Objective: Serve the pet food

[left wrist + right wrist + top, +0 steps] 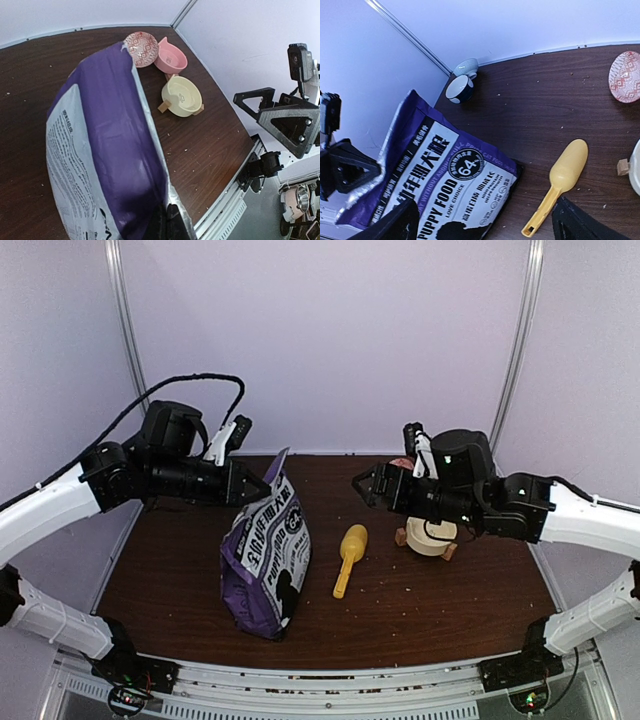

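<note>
Between pale walls (330,340), crumb-flecked brown table (430,590)

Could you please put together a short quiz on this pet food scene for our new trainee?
1. True or false: the left tool is shut on the top edge of the purple bag.
2. Fill the gap: the right tool stands ___ and holds nothing.
3. Where does the yellow scoop lie? A) inside the bag; B) on the table, between the bag and the cream bowl; C) in the right tool.
Key: 1 true; 2 open; 3 B.
</note>
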